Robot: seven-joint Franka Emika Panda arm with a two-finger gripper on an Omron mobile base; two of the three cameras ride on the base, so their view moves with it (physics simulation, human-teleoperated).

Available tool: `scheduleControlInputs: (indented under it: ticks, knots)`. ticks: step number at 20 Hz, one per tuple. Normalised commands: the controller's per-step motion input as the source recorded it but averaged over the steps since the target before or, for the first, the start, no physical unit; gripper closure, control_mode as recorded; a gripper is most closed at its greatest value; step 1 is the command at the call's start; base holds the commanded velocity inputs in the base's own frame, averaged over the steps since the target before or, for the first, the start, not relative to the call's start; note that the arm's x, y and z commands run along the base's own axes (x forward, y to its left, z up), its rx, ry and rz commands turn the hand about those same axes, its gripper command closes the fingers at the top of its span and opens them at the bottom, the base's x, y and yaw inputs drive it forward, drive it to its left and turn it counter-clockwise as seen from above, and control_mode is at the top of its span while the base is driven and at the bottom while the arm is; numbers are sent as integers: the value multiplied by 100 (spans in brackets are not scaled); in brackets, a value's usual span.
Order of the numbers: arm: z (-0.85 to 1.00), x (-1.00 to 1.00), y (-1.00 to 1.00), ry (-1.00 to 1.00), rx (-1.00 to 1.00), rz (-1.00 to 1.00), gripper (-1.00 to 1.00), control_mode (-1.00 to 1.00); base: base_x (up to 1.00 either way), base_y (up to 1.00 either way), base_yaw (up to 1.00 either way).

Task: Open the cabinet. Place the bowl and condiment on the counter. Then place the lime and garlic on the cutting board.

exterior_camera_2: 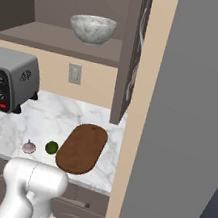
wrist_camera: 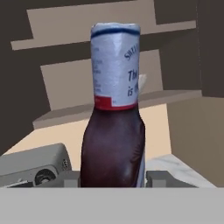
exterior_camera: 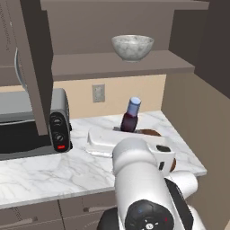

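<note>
We see the condiment [wrist_camera: 114,113] up close in the hand view — a dark brown-purple bottle whose neck is wrapped in a pale label with blue lettering and a red band at its lower edge. It stands between the two fingertips [wrist_camera: 162,178], which sit tight against its lower sides, so the gripper [wrist_camera: 114,179] is closed on it. From the left base view the bottle [exterior_camera: 130,116] shows its blue cap and leans slightly, over the counter [exterior_camera: 49,173] just beyond the arm's white wrist; we cannot tell whether its base touches the marble.

The cabinet [exterior_camera: 130,27] stands open. On its shelf rests the bowl [exterior_camera: 132,47] — speckled grey-white, upright, and we cannot see into it.

From the right base view the cutting board [exterior_camera_2: 82,148] lies bare on the marble, with the lime [exterior_camera_2: 51,147] just beside its left edge and the garlic [exterior_camera_2: 29,147] next to the lime. A toaster oven [exterior_camera_2: 6,85] sits further left.
</note>
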Motion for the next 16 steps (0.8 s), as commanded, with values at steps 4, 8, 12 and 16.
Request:
scheduleControlInputs:
  ticks: [4,8,12,16]
  knots:
    - [-30,-8,32,0,-9,0,100,-100,0,0,0]
    - [-32,0,36,0,-8,0,100,-100,0,0,0]
    - [-33,0,37,0,-7,0,100,-100,0,0,0]
    - [-36,0,31,0,-6,0,100,-100,0,0,0]
